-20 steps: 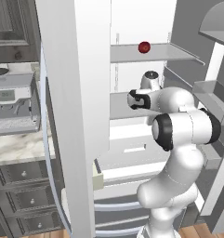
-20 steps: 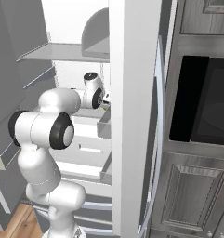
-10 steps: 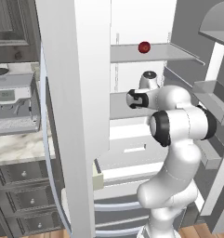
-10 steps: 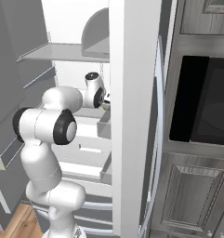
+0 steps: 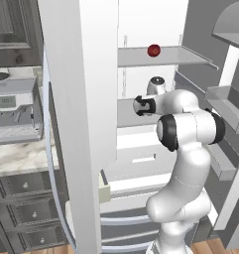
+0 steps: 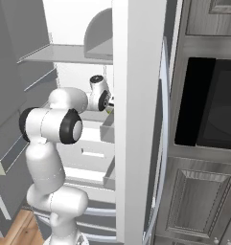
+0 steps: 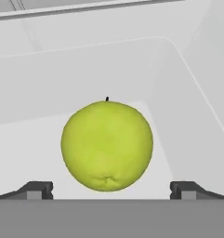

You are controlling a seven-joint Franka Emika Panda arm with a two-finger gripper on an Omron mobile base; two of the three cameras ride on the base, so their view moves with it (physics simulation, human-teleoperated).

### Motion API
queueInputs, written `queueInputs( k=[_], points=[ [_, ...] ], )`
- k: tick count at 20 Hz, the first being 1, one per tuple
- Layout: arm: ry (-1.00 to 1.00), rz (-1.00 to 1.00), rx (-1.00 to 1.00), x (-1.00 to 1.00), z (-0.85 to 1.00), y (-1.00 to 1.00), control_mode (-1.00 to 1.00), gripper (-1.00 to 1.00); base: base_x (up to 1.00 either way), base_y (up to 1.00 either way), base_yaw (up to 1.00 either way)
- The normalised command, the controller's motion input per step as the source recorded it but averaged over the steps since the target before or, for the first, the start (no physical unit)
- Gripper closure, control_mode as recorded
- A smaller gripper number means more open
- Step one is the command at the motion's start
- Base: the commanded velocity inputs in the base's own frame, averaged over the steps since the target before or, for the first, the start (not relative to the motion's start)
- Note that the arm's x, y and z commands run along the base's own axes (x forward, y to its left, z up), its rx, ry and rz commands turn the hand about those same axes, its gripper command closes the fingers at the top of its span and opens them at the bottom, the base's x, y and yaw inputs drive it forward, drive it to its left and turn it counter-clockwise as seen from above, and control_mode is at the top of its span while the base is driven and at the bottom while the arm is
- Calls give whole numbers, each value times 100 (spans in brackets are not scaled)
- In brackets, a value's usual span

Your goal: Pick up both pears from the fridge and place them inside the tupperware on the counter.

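We are reaching into the open fridge (image 5: 81,99) with the claw (image 7: 111,188) spread wide. In the hand view its two dark fingertips (image 7: 36,189) are standing well apart on either side of the yellow-green pear (image 7: 107,145), with nothing held between them. Whether the tips are already level with the fruit's sides or short of it, we cannot tell.

The yellow-green pear is sitting on the see-through grey lower shelf of the fridge, near a rounded rear corner, with a small dark stem at its top. The red pear (image 5: 153,50) is resting on the upper grey shelf (image 5: 165,56), well apart from the claw. The tupperware is for later, on the tabletop (image 5: 22,156) beside the coffee machine (image 5: 14,111).

Handling judgement:
- We are treating the pear as light, firm and nearly round.
- Its smooth, glossy skin is likely slippery, so it may roll or squirt out under an off-centre squeeze.
- We are recommending a hold across its widest girth, with the pads on opposite flanks and the stem clear of both.
- We are advising moderate closing force, since excess pressure could bruise the flesh.
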Motion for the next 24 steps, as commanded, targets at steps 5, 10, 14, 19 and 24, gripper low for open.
queueInputs(
  k=[5,10,14,19,24],
  points=[
    [0,0,0,24,-4,0,-100,-100,0,0,0],
    [0,0,0,23,-3,-3,-100,-100,0,0,0],
    [0,0,0,18,-7,-2,-100,-100,0,0,0],
    [0,0,0,11,-12,0,-100,100,0,0,0],
    [0,0,0,-1,-16,0,-100,100,0,0,0]
  ],
)
